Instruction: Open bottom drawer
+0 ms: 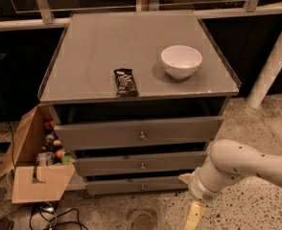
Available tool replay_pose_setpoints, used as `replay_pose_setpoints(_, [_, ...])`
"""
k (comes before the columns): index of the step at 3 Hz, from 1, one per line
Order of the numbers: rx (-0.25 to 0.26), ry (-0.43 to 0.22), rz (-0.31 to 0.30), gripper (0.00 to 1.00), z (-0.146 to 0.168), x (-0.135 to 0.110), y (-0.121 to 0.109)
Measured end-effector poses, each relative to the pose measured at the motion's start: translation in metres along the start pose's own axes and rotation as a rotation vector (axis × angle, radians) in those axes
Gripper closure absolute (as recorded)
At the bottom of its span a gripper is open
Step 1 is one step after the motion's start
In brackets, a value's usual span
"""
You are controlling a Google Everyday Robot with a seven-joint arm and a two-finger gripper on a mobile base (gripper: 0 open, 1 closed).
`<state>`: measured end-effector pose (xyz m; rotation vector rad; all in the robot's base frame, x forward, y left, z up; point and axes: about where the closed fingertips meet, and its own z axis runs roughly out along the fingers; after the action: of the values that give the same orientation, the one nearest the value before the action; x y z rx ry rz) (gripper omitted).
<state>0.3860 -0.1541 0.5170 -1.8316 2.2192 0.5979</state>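
Bottom drawer: grey flat front, small round metal knob at centre, lowest of three, just above the floor. Gripper seen low to its right, apart from the front; its fingers are spread. Open cardboard box left of the cabinet, bottles inside. White bowl on top.
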Motion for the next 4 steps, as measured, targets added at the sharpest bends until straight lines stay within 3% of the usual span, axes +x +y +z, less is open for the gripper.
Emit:
replay_pose_setpoints(1, [-0.006,-0.002,0.004,0.0,0.008,0.003,0.0])
replay_pose_setpoints(4, [-0.045,0.019,0.098,0.0,0.083,0.052,-0.031])
